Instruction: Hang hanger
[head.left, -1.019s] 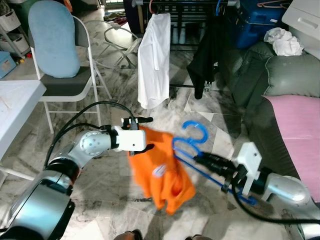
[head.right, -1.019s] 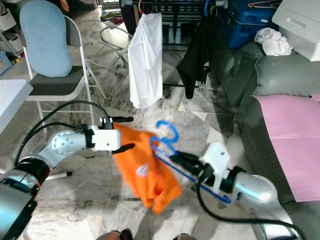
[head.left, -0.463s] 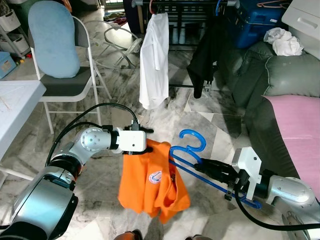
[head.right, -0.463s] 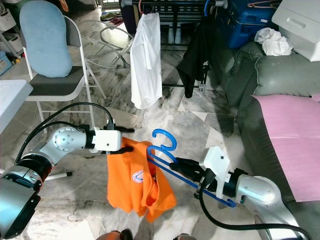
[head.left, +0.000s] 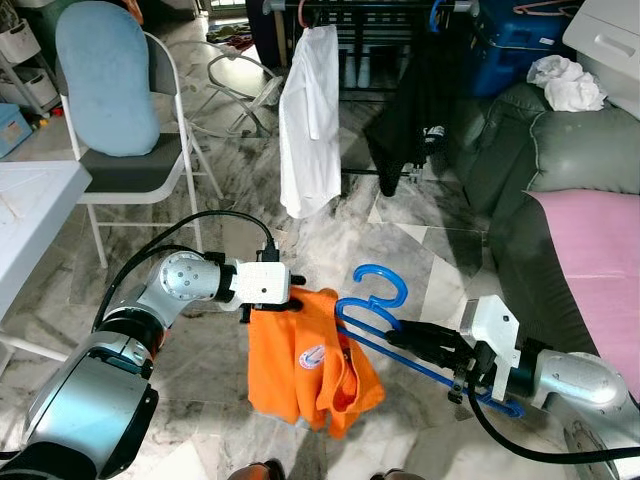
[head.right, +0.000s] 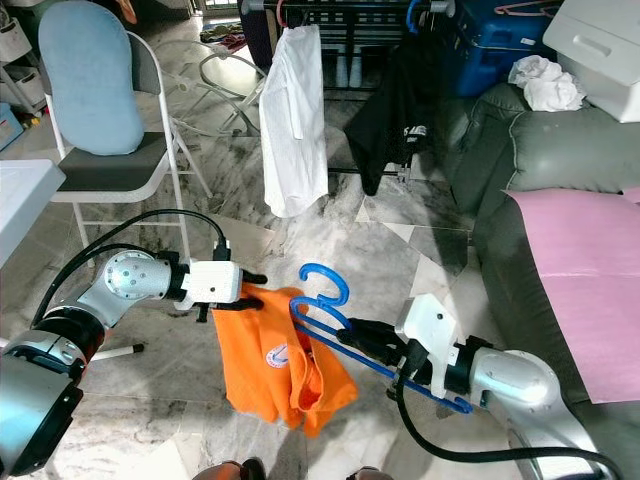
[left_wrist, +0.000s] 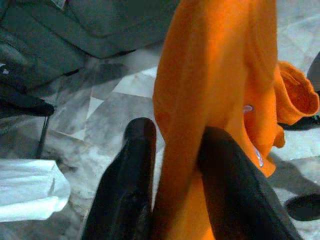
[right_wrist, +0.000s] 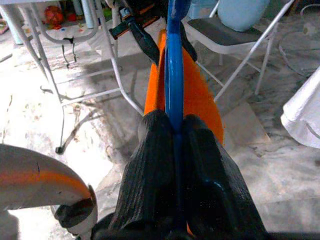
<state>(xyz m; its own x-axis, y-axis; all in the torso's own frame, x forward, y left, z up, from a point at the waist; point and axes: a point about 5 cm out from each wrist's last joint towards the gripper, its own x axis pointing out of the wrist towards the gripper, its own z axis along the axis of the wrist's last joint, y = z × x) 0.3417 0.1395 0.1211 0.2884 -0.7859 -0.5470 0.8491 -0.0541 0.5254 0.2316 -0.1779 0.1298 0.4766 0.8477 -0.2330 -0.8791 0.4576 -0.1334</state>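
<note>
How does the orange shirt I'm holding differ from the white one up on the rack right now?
The orange shirt hangs bunched from the blue hanger, the left gripper open around its top edge, low over the floor; the white shirt hangs straight from the rack. The orange shirt is half threaded on the blue hanger clamped in the right gripper; the white one's hanger is barely visible. Both are shirts.

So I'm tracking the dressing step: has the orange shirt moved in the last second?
Yes. The orange shirt shifted only slightly and hangs at about the same height.

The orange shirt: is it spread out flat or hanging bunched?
Hanging bunched. The orange shirt droops in folds from the blue hanger in the right gripper, with the left gripper open around its top edge.
</note>
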